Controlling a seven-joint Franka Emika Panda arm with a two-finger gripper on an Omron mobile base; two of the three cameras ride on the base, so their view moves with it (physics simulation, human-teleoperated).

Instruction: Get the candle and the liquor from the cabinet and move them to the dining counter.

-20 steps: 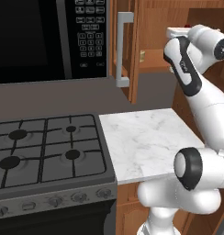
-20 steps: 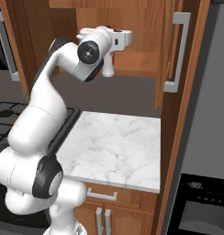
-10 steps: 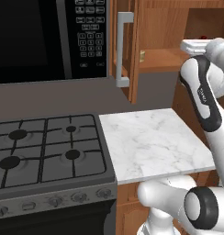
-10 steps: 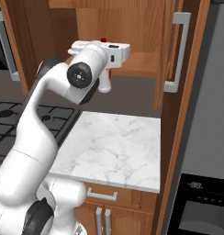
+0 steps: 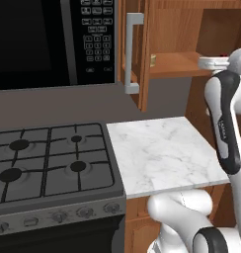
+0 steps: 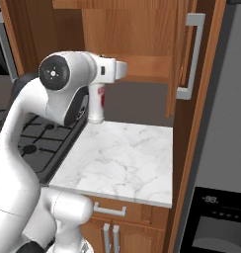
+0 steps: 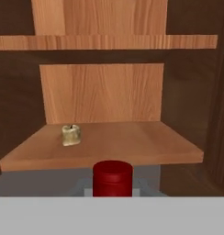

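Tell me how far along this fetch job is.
Done: the cabinet stands open. In hand: the gripper is shut on the liquor, already out of the cabinet. Left: the candle sits on the shelf; nothing delivered yet.

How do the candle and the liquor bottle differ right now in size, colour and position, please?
The candle is tiny and tan-gold; the liquor bottle is much taller, white-grey with a red cap. The candle sits on the cabinet shelf; the bottle hangs in the shut gripper below and in front of it. Both stand upright.
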